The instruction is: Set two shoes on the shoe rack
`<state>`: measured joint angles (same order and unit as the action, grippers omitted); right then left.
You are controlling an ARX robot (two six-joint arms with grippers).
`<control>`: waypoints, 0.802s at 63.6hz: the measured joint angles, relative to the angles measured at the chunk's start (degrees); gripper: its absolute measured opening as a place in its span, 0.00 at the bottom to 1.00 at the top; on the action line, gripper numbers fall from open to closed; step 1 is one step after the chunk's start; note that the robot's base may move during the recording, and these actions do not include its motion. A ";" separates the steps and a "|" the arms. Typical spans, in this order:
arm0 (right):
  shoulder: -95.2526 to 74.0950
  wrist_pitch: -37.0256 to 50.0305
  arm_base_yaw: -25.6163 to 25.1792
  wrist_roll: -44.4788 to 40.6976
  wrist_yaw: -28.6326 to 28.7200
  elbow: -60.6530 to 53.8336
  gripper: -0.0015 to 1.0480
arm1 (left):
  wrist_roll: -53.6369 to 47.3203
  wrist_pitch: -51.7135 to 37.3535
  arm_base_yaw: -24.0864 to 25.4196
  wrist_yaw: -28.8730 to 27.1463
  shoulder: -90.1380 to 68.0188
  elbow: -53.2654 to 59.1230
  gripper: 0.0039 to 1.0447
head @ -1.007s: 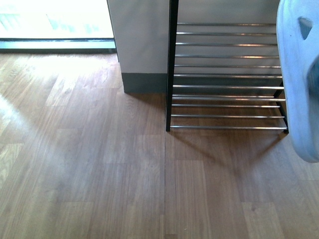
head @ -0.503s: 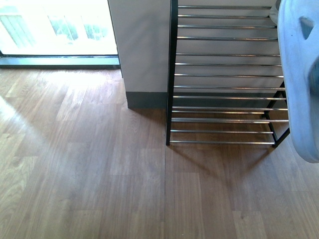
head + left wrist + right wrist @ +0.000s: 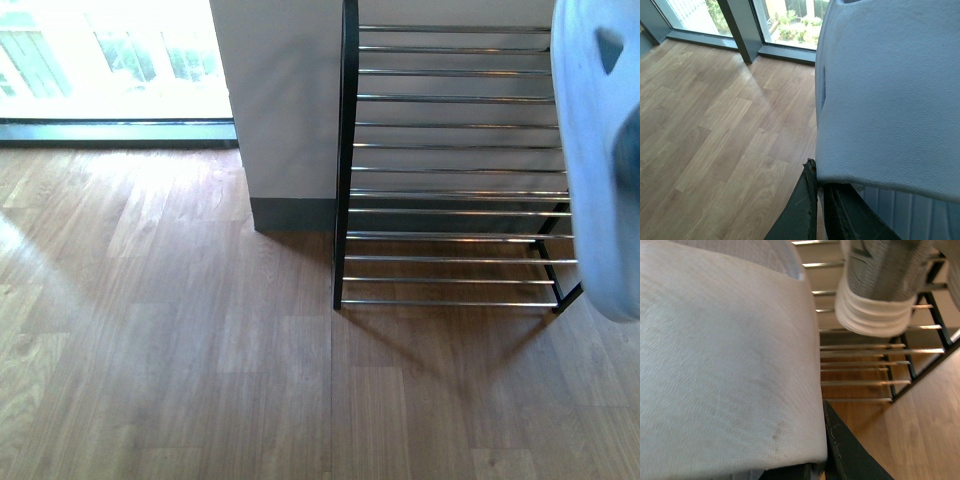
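The shoe rack (image 3: 450, 190), a black frame with tiers of chrome bars, stands on the floor at centre right of the front view. A pale blue-white slide sandal (image 3: 598, 150) hangs at that view's right edge, in front of the rack's right end. My left gripper (image 3: 818, 181) is shut on the edge of a slide sandal (image 3: 890, 90) above the wooden floor. My right gripper (image 3: 815, 450) is shut on a slide sandal (image 3: 720, 350) close to the rack (image 3: 865, 347). A grey knit sneaker (image 3: 880, 285) with a white sole shows over the rack's bars; what it rests on is cut off.
A pale wall pillar (image 3: 285, 110) with a dark skirting stands just left of the rack's black post. Bright floor-level windows (image 3: 110, 60) with dark frames (image 3: 742, 30) run along the far left. Wooden floor (image 3: 200, 360) spreads in front of the rack.
The front view has shifted: the rack now sits lower in the picture and more of its upper bars show. The sandal stays at the right edge.
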<state>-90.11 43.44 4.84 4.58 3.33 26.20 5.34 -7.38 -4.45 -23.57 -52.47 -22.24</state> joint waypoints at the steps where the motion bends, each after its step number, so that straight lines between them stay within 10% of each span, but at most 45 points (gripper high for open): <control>1: -0.59 3.58 -0.07 -0.15 2.19 -0.39 0.02 | 0.00 0.00 0.00 -0.02 0.00 0.00 0.01; 23: -5.03 -7.98 5.27 0.63 -1.11 17.66 0.02 | 0.00 0.00 0.00 -0.02 0.00 0.00 0.01; 51: -32.52 -34.51 10.86 -5.29 -24.79 58.36 0.02 | 0.00 0.00 -0.04 -0.02 0.00 0.00 0.01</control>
<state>-122.63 8.93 15.70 -0.71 -21.45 84.55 5.34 -7.38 -4.49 -23.59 -52.47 -22.24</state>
